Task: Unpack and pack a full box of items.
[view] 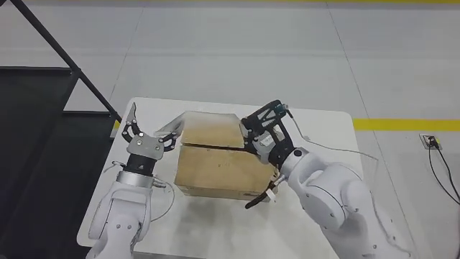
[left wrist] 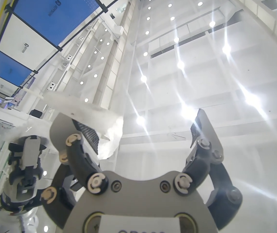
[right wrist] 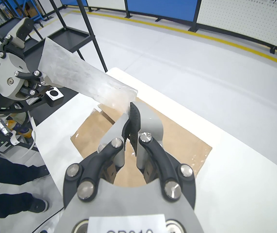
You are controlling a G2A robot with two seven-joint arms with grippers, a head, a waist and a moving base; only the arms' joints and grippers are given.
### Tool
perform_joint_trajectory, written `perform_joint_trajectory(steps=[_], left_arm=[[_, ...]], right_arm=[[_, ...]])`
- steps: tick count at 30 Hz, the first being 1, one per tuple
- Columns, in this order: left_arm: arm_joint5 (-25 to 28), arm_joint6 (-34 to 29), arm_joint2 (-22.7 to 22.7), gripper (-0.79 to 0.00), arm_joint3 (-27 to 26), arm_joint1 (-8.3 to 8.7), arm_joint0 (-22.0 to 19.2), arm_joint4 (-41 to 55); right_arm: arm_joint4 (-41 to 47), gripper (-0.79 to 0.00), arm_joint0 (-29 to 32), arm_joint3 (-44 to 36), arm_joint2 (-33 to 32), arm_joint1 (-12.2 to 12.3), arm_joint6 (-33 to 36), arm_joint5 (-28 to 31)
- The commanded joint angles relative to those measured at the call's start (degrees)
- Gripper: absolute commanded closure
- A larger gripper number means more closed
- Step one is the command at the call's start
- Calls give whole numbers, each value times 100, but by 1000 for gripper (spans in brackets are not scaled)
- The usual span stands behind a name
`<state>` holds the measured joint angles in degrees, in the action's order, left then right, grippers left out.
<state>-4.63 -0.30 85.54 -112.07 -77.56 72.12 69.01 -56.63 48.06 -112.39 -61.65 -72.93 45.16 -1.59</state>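
1. You have the cardboard box (view: pixel 215 169) at the middle of the tabletop (view: pixel 215 223), between the two arms. A seam runs left to right across its top flaps.
2. Your right gripper (right wrist: pixel 130 112) sits over the box's far right part. Its fingers are pressed together on one end of a translucent strip (right wrist: pixel 80 73).
3. The strip stretches leftward above the box to your left gripper (left wrist: pixel 138 127), which stands just left of the box and points upward.
4. The left gripper's fingers (left wrist: pixel 85 132) are spread wide. The strip lies against the ribbed pad of one finger, and the other finger is bare.
5. A black rack (view: pixel 36 115) stands to the left of the tabletop.
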Motion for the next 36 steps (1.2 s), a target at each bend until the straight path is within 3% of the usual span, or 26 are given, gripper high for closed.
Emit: perform_joint_trajectory(steps=[1, 10, 16, 25, 36], left_arm=[[-208, -72, 131, -785, -52, 25, 96, -38], [-1449, -305, 630, -785, -316, 152, 442, -214], [-2144, -508, 902, -785, -475, 238, 599, -389], [-2377, -795, 1196, -785, -502, 314, 770, -473], [-1742, -828, 1179, -785, -320, 328, 918, -711]], right_arm=[[52, 0, -116, 3, 1, -7, 386, -57], [312, 0, -840, 283, 184, -68, 2136, -381], [410, 0, -1271, 507, 423, -133, 2702, -496], [720, 0, -1548, 675, 440, -173, 3063, -591], [1123, 0, -1353, 740, 172, -164, 2725, -719]])
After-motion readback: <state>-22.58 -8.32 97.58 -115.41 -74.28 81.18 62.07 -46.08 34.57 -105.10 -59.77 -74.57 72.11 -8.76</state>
